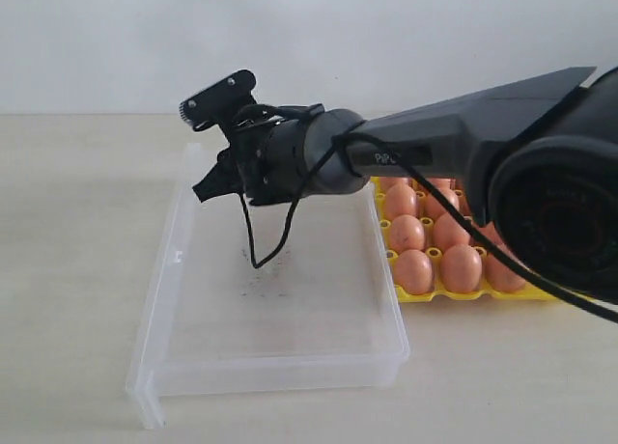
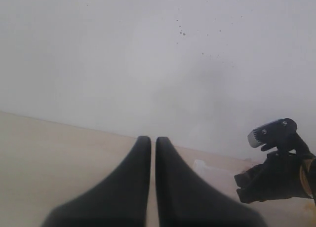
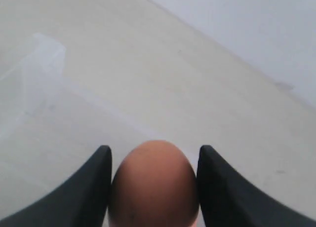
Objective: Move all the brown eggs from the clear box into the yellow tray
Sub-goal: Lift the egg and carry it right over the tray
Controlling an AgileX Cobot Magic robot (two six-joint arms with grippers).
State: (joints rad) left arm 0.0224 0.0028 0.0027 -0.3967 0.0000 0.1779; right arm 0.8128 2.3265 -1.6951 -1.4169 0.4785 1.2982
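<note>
Brown egg [image 3: 154, 185] in right jaws — above clear box [image 1: 290, 369], near its corner

Table [image 1: 77, 270]: pale beige and smooth, meeting a white wall at the back.
Box [image 1: 154, 319]: clear and shallow, flat on the table near the middle.
Tray [image 1: 454, 296]: yellow, just beside the box's right wall.

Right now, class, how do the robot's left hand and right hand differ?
The left hand is shut on nothing, fingers almost touching; the right hand grips a brown egg, fingers spread to its width. The right hand shows in the exterior view, near the far side of the clear box; the left hand does not. Both have dark, tapered fingers.
</note>
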